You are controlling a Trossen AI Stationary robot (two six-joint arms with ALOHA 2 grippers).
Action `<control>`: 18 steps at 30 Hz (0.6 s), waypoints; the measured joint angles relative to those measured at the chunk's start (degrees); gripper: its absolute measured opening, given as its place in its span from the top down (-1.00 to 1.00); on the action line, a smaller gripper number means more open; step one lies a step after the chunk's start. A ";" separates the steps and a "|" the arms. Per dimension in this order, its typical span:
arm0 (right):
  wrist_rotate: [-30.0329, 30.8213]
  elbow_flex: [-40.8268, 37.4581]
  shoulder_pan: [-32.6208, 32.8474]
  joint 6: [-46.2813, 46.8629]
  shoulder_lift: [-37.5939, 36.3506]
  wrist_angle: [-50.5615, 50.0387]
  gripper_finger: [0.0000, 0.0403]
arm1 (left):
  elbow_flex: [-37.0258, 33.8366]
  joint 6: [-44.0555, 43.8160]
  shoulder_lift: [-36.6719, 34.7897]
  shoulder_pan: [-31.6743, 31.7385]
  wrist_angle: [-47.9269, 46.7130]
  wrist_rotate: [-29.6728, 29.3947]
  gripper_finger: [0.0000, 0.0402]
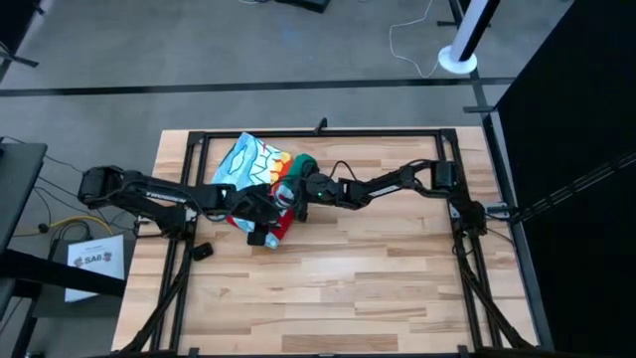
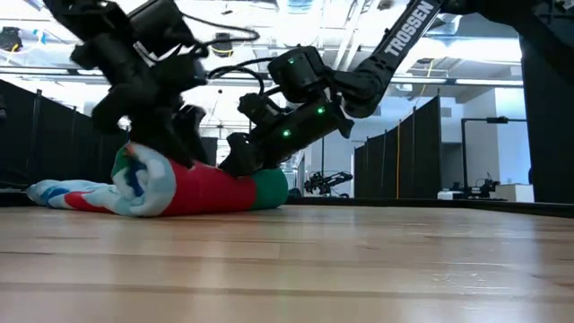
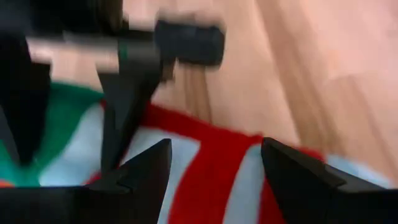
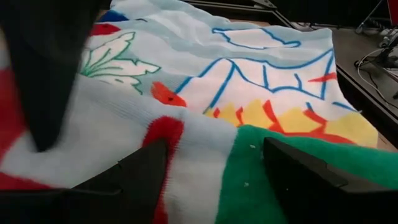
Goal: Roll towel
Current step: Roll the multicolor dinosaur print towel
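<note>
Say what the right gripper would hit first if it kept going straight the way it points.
Most likely the towel: the right gripper is open just over its rolled part, with flat printed cloth beyond.

Grey floor (image 1: 248, 50) around the wooden table (image 1: 338, 278); black partitions (image 2: 395, 152); bright ceiling lights (image 2: 269, 36)

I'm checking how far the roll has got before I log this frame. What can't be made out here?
- High view: the rolled part of the towel lies under both arms, so the number of turns is hidden.
- Low view: the left gripper and right gripper meet the towel, but their fingers are lost against the dark arms.
- Left wrist view: motion blur smears the towel's print.
- Right wrist view: a dark finger covers part of the print.
</note>
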 joint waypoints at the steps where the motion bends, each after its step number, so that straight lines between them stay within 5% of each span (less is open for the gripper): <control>1: -0.03 0.02 0.00 0.02 0.00 0.04 -0.27 | -1.04 -0.65 0.00 0.00 0.39 -0.34 -0.17; 18: -2.03 3.62 -5.48 3.64 -11.08 -23.10 -0.17 | -19.42 -8.27 -0.13 -0.12 27.40 0.36 -0.17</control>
